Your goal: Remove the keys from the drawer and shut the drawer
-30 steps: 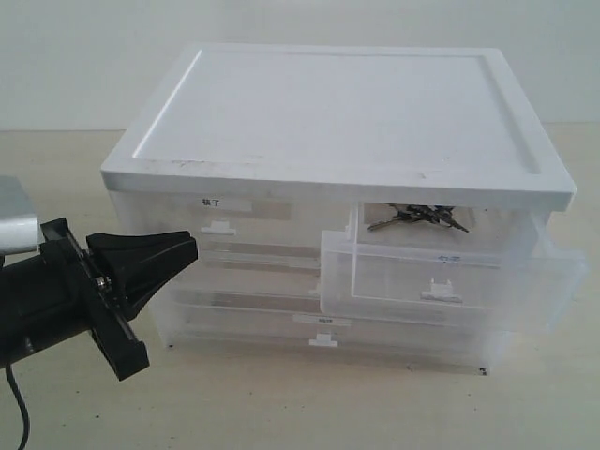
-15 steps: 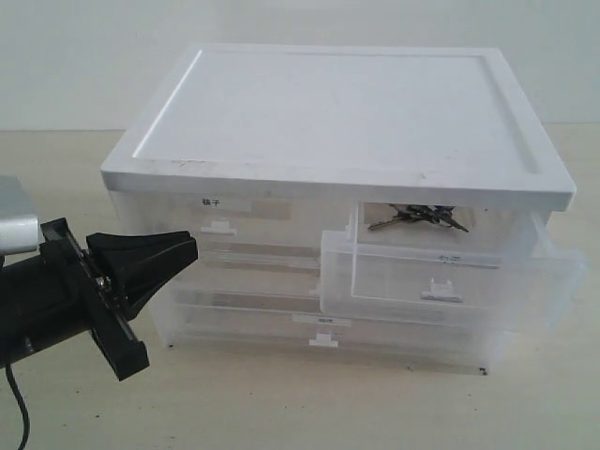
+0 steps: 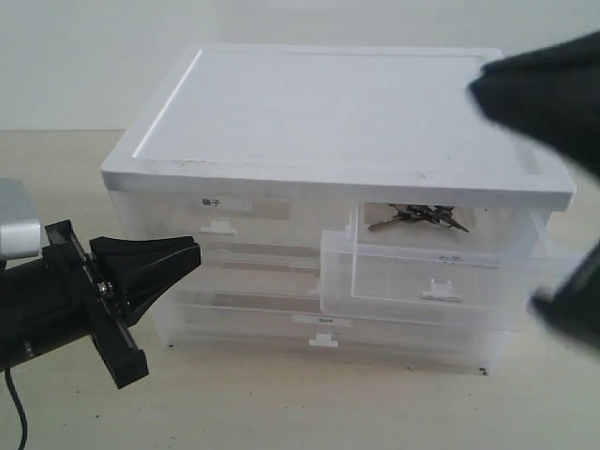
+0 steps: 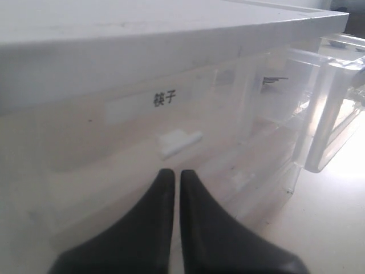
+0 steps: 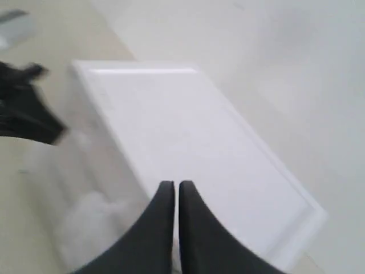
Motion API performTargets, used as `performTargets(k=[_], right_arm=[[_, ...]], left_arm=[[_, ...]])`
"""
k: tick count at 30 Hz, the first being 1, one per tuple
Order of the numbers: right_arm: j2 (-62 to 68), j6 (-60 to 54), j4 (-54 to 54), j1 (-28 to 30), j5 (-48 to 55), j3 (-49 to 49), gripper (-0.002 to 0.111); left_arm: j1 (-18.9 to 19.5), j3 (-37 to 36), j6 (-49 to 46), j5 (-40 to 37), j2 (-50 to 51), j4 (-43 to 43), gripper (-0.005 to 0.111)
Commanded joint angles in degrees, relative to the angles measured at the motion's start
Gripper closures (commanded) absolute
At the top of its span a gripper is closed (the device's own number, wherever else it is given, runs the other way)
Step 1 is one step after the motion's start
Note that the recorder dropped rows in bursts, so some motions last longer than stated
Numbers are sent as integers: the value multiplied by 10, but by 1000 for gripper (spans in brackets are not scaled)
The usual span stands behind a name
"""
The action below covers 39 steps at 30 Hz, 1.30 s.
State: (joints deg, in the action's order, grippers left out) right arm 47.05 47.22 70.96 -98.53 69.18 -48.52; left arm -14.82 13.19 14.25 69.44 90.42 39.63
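the right gripper [image 5: 175, 187] has its two black fingers pressed together, tips above the white cabinet lid [image 5: 188, 131]. in the exterior view it is only a dark blur at the upper right, so its height over the lid is hard to judge. the keys [image 3: 417, 217] lie at the back of the drawer [image 3: 441, 277], which stands pulled out on the cabinet's upper right, and they sit partly under the lid's front edge. the step in hand looks like the reach for them. the fingers should spread before going down, slant in from the front through the gap between lid edge and drawer front, then pinch the ring or a key rather than scrape the clear wall. the left gripper [image 3: 192, 251], also pressed together, points at the other upper drawer [image 4: 171, 114] with the bold label, well apart from the keys.
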Motion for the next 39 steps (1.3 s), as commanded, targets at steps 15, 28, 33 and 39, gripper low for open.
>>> performTargets(k=[15, 28, 33, 39], right_arm=[[-246, -163, -362, 488, 8, -53, 108], [-332, -258, -405, 581, -82, 5, 108], [-378, -322, -444, 725, -91, 5, 108], [-379, -520, -735, 953, -146, 5, 108]], left_arm=[[-3, 2, 9, 5, 3, 2, 102], [-3, 2, 11, 5, 3, 3, 102], [-3, 2, 7, 5, 3, -7, 102], [-3, 2, 7, 5, 3, -9, 102]])
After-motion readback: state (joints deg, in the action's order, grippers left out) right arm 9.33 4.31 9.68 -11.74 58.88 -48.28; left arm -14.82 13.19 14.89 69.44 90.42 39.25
